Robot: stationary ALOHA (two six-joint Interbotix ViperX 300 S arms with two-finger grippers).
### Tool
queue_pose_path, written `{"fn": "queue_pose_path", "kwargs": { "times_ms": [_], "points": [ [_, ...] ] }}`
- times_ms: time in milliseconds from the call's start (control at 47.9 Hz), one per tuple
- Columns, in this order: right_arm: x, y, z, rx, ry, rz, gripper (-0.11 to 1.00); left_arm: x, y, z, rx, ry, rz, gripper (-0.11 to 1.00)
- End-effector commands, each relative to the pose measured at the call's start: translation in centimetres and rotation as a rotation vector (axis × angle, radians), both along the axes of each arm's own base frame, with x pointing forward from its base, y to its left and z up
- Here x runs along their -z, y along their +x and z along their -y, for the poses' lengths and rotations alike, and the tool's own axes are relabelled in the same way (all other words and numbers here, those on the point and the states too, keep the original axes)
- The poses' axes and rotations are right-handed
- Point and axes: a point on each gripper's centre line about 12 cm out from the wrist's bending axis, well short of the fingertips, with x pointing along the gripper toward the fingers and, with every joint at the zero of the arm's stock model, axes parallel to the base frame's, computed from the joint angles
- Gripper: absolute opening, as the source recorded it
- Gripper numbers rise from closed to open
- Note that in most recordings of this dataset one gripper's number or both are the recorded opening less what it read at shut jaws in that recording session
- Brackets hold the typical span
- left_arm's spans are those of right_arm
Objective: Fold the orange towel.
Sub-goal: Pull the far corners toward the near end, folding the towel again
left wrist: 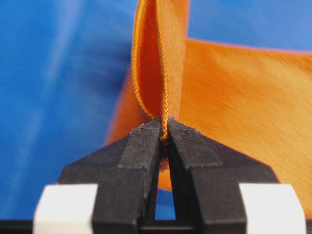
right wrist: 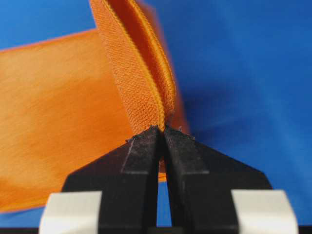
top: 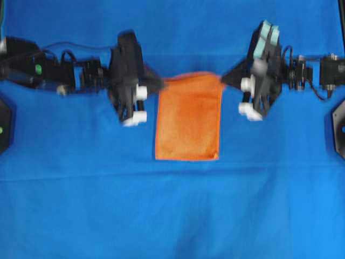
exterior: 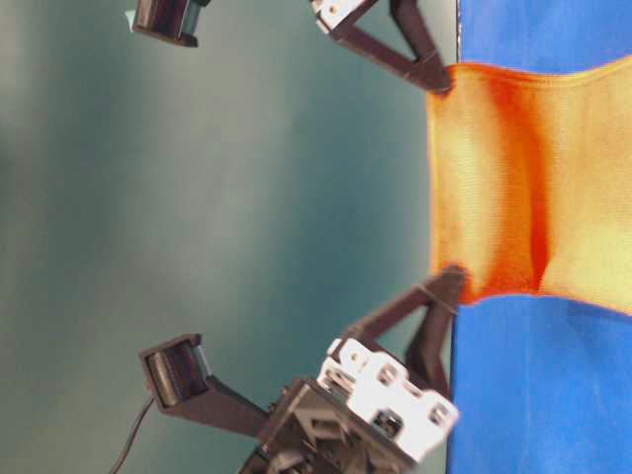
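Overhead view, read from 9 o'clock to 3 o'clock: your left gripper (top: 159,83) reaches in from the 9 o'clock side of the blue cloth surface (top: 172,216), its jaws clenched on the corner of the orange towel (top: 188,116) that lies at the towel's 11 o'clock. The towel occupies the middle of the surface as a tall rectangle, its 6 o'clock edge flat on the blue cloth and its 12 o'clock edge stretched between your two grippers. At the towel's 1 o'clock corner your right gripper (top: 226,79), entering from the 3 o'clock side, is likewise clamped on the cloth. Table-level view (turned on its side): the towel (exterior: 533,188) hangs as a taut band from the pinched corners, one gripper (exterior: 439,84) at 12 o'clock and the other (exterior: 452,281) at 6 o'clock of the frame; which arm is which cannot be told from this view. Left wrist view: your left gripper (left wrist: 164,129) pinches the hemmed edge of the towel (left wrist: 234,102), which rises in a doubled fold toward 12 o'clock from between the black fingertips (left wrist: 141,146) and spreads away toward 3 o'clock. Right wrist view: your right gripper (right wrist: 161,129) grips a folded hem between its fingertips (right wrist: 183,151); here the towel (right wrist: 53,117) climbs toward 11 o'clock and spreads toward 9 o'clock.
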Motion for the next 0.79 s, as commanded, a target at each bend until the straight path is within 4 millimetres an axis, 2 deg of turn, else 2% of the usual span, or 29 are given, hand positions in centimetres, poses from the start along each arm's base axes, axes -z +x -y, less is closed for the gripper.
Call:
{"fn": "queue_pose_path", "kwargs": {
  "times_ms": [0, 209, 397, 564, 773],
  "points": [
    [-0.2, 0.2, -1.3, -0.026, 0.021, 0.016, 0.03, -1.0, 0.2, 1.8, 0.038, -0.01, 0.017, 0.02],
    [2.2, 0.7, -4.2, -0.076, 0.082, -0.048, 0.03, 1.5, 0.4, 4.9, 0.087, -0.063, -0.046, 0.02],
    [4.3, 1.6, -6.3, -0.119, 0.12, -0.08, 0.03, 3.5, 0.5, 6.7, 0.105, -0.096, -0.094, 0.02],
    [5.5, 1.8, -7.1, -0.124, 0.144, -0.101, 0.03, 4.9, 0.5, 8.2, 0.132, -0.109, -0.126, 0.02],
    [5.7, 1.8, -7.6, -0.132, 0.15, -0.106, 0.03, 5.7, 0.5, 8.8, 0.146, -0.108, -0.112, 0.02]
  ]
}}
